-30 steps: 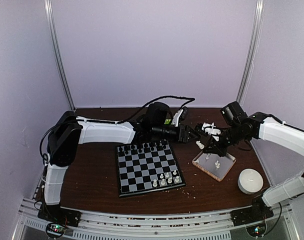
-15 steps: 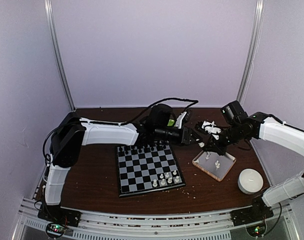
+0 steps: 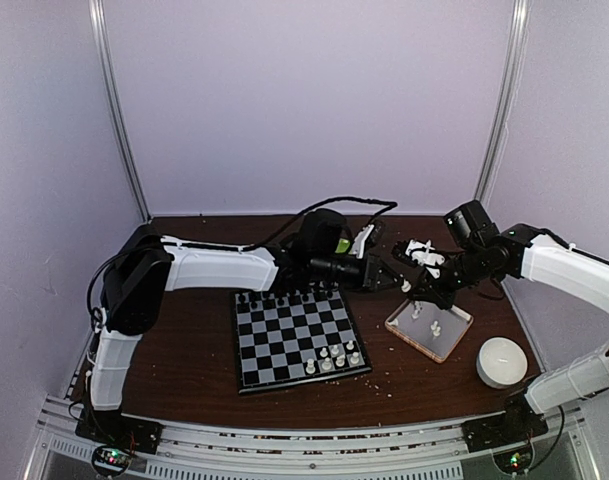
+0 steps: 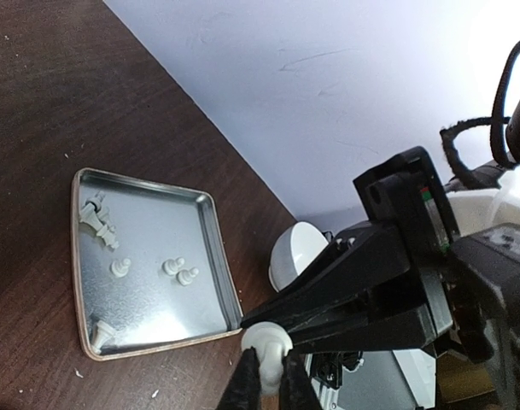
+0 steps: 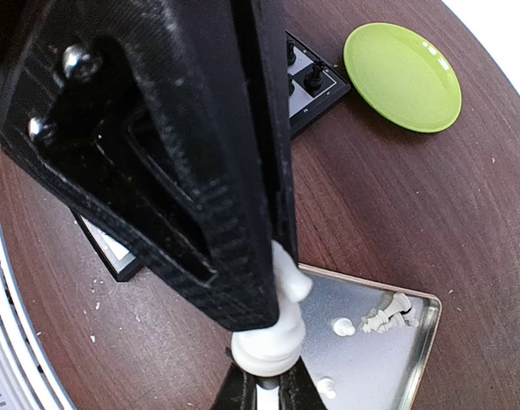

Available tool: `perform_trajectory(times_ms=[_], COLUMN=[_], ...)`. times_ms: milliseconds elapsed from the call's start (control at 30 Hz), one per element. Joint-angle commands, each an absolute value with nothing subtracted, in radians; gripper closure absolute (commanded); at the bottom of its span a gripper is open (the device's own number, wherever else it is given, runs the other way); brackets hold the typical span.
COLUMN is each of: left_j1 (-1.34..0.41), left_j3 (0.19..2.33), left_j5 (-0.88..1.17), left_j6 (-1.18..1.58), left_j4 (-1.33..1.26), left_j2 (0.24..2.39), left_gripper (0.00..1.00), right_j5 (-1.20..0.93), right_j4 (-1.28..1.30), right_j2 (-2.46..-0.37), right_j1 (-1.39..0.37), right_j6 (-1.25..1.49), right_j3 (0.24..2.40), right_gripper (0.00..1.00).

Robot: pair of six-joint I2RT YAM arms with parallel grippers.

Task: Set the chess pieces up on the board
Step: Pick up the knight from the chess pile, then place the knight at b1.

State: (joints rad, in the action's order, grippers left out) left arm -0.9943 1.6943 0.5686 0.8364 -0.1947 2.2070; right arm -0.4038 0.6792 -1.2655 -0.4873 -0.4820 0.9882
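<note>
1. Over the tabletop [image 3: 184,370], right of its middle, the two arms meet tip to tip between the board [image 3: 299,335] and the metal tray [image 4: 148,222].
2. The left gripper [image 4: 264,382] has its fingers pressed in on a white chessman [image 4: 266,342], pinching its rounded end.
3. The right gripper [image 5: 262,390] pinches the same chessman at its wider base, so both grippers hold it in the air, clear of the board and the tray.
4. The board lies at the middle of the tabletop, towards its near edge.
5. A small group of white chess pieces [image 3: 336,354] stands at the board's near right corner.
6. A row of black chessmen [image 3: 287,297] lines the board's far edge.
7. The tray sits just right of the board, well short of the tabletop's right edge.
8. Several loose white pieces [image 4: 176,270] rest on the tray's floor, some of them gathered in one corner.
9. A white round object [image 3: 501,362] rests near the tabletop's near right corner, just right of the tray.
10. A green plate [image 5: 402,75] lies towards the far edge, past the board's far corner.
</note>
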Motion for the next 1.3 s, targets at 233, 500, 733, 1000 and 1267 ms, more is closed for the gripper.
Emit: perform_trajectory(times_ms=[233,500,733,1000,1267], left_j1=[-0.948,-0.928,-0.950,-1.015,-1.072], left_j3=[1.539,1.363,1.174,1.037,0.985], left_j5=[0.446,0.314,0.199,0.116,0.060], left_j6=[0.666,0.353,0.131,0.126,0.121], left_j4=[-0.146,0.283,0.578,0.680,0.669], left_j2=[1.986,1.716,1.515,1.463,1.526], left_gripper=[1.00,1.00,1.00,1.00,1.00], right_j5=[-0.383,-0.385,-0.374,-0.370,-0.374], right_j4=[0.669,0.670,0.671,0.675,0.676], right_j2=[-1.259,-1.253,-1.257,-1.276,-1.280], right_j1=[-0.474,-0.461,-0.454,-0.449,-0.446], right_j6=[-0.479,-0.482,-0.492,-0.499,-0.502], right_j3=[0.972,0.969,0.968,0.970,0.969], right_gripper=[0.96,0.96,0.96,0.96,0.96])
